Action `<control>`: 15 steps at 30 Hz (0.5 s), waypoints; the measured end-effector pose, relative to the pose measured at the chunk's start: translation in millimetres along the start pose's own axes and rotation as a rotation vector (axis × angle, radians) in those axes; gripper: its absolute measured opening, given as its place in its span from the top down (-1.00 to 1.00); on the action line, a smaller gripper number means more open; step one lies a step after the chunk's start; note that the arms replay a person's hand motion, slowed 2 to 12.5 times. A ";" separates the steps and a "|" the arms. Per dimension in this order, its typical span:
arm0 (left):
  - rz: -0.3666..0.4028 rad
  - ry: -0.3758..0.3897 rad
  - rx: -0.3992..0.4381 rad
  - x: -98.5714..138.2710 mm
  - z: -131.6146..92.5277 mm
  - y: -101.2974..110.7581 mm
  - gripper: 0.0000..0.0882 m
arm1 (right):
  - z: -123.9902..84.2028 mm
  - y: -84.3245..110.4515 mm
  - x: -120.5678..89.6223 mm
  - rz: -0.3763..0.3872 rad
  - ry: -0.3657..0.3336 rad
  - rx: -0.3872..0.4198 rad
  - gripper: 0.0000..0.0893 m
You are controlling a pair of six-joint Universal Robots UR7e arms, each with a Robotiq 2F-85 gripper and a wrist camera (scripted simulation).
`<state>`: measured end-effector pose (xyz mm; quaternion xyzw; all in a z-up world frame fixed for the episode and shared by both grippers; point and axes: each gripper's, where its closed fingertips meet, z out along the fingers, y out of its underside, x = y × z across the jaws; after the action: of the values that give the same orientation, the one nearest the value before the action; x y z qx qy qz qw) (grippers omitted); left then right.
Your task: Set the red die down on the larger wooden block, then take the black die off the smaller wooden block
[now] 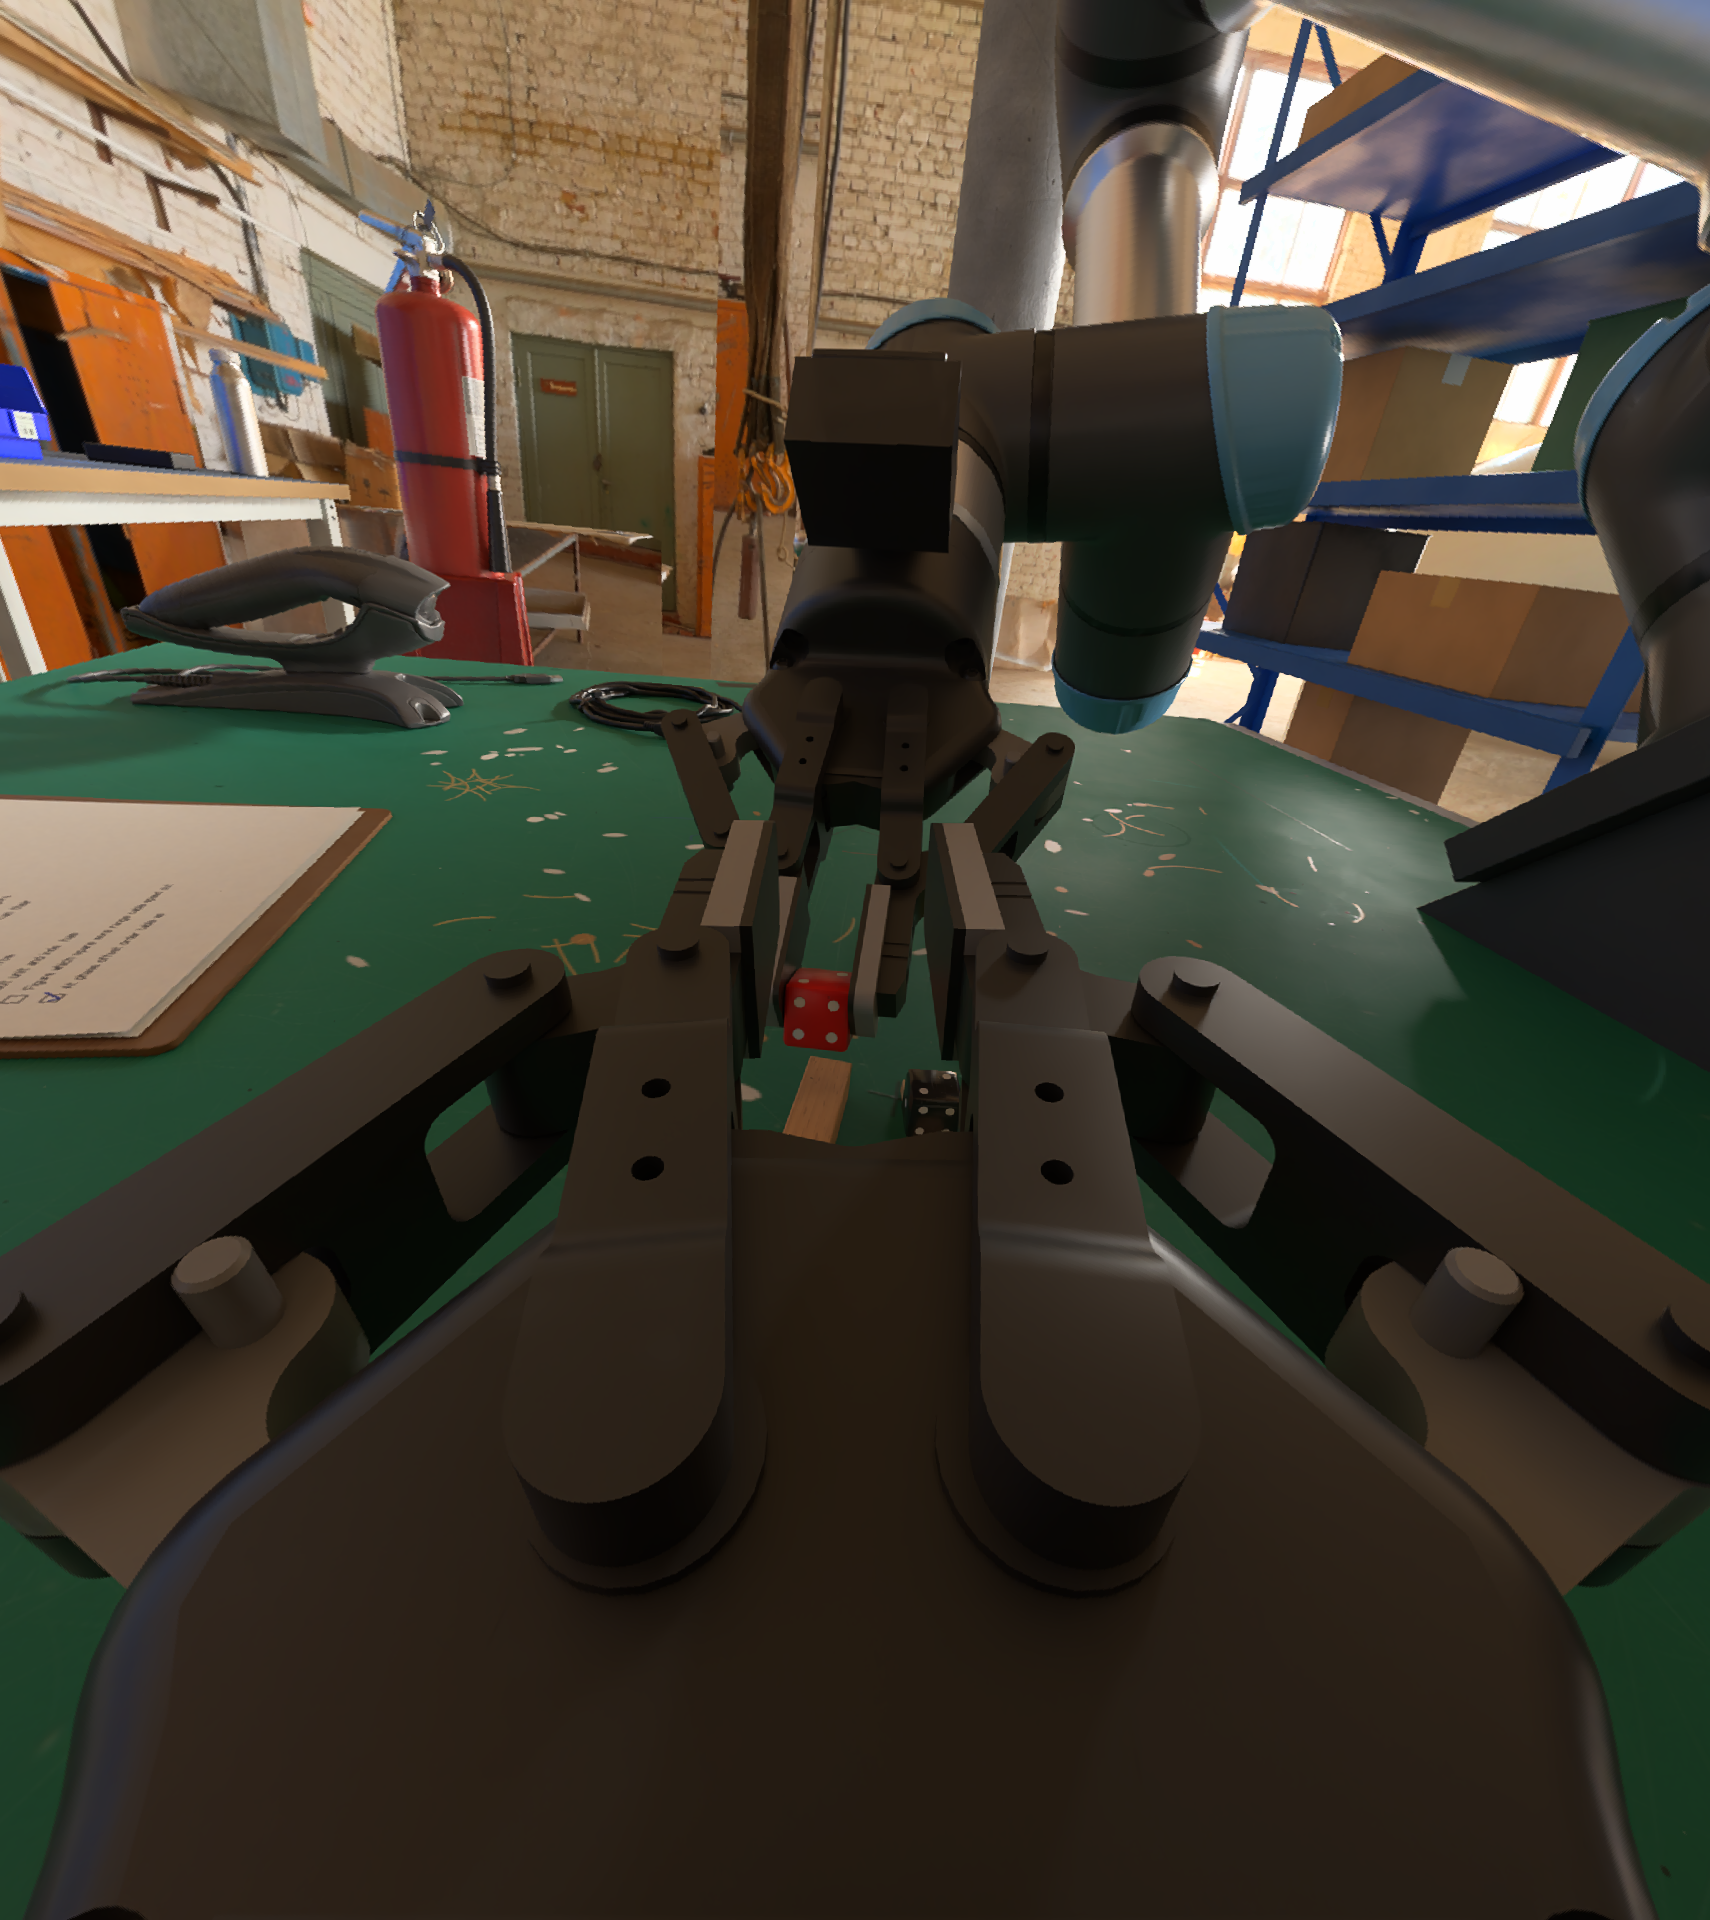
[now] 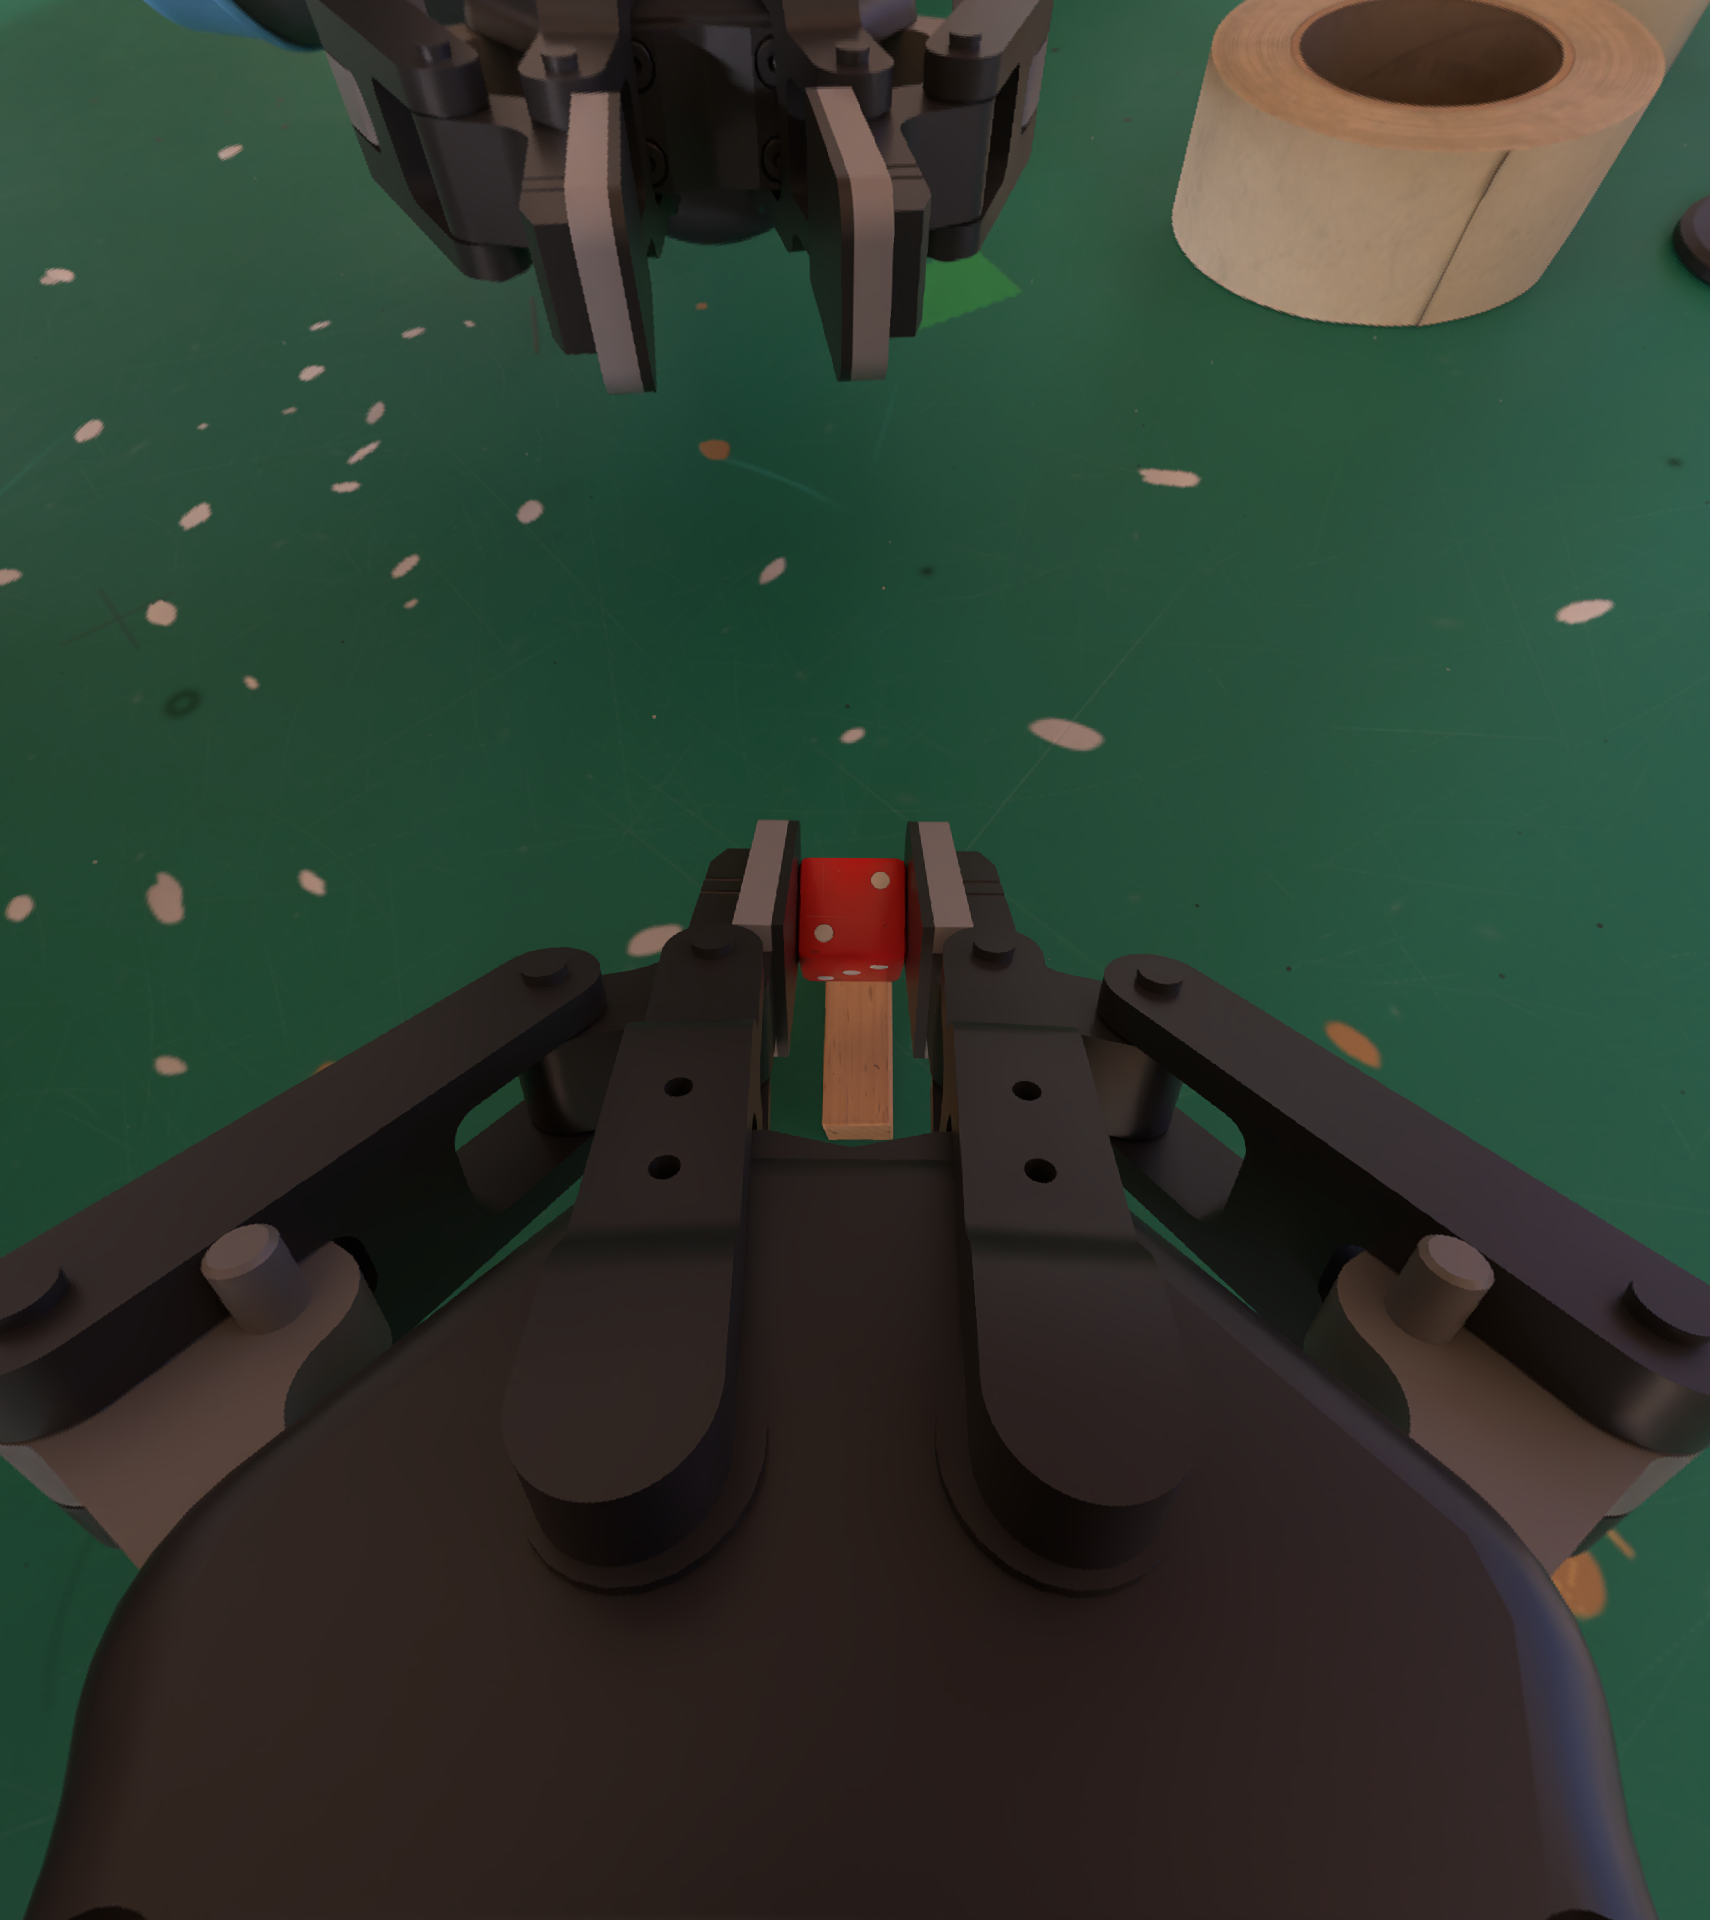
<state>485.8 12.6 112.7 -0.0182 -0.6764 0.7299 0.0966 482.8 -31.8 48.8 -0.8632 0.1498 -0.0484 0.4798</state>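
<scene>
Now my right gripper (image 2: 853,914) pinches the red die (image 2: 851,916) above a wooden block (image 2: 857,1060); left gripper (image 1: 851,935) spread empty, black die (image 1: 932,1103) beneath.

We stood in a workshop: bare brick walls (image 1: 560,135), a red fire extinguisher (image 1: 435,416), blue steel shelving (image 1: 1453,499) holding cardboard boxes (image 1: 1433,634).

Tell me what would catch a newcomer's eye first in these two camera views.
The red die, pinched in the right gripper just above a wooden block, stands out against the green table. The open left gripper hangs opposite, and a roll of tape sits at the far right.
</scene>
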 end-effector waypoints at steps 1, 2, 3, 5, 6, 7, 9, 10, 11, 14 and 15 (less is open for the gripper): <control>0.001 0.001 -0.001 0.1 0.1 0.2 0.41 | 0.6 1.0 0.3 -0.002 0.002 -0.005 0.60; 0.002 0.001 -0.003 0.3 0.2 0.4 0.41 | 1.2 2.2 0.8 -0.003 0.005 -0.012 0.60; 0.003 0.002 -0.004 0.5 0.4 0.5 0.41 | 2.0 3.5 1.3 -0.006 0.009 -0.019 0.60; 0.006 0.003 -0.007 0.9 0.6 0.9 0.41 | 3.6 5.9 2.0 -0.010 0.015 -0.034 0.60; 0.007 0.004 -0.008 1.2 0.7 1.0 0.41 | 4.4 7.0 2.1 -0.013 0.018 -0.040 0.60; 0.007 0.006 -0.010 1.4 0.8 1.2 0.41 | 5.1 7.9 2.1 -0.015 0.019 -0.046 0.60; 0.009 0.009 -0.013 1.9 1.1 1.6 0.41 | 6.5 9.3 1.8 -0.021 0.021 -0.057 0.60; 0.010 0.010 -0.014 2.1 1.3 1.8 0.41 | 7.2 10.0 1.6 -0.023 0.021 -0.062 0.60; 0.010 0.011 -0.015 2.3 1.4 2.0 0.41 | 7.8 10.6 1.4 -0.026 0.021 -0.067 0.60; 0.013 0.012 -0.019 2.6 1.7 2.4 0.41 | 9.3 12.8 1.4 -0.034 0.025 -0.083 0.60; 0.013 0.012 -0.020 2.7 1.8 2.5 0.41 | 9.8 13.5 1.5 -0.037 0.028 -0.089 0.60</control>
<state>482.6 11.1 110.6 -0.0282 -0.6830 0.7236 0.0958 483.6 -31.0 32.0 -0.8854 0.1427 -0.0624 0.4379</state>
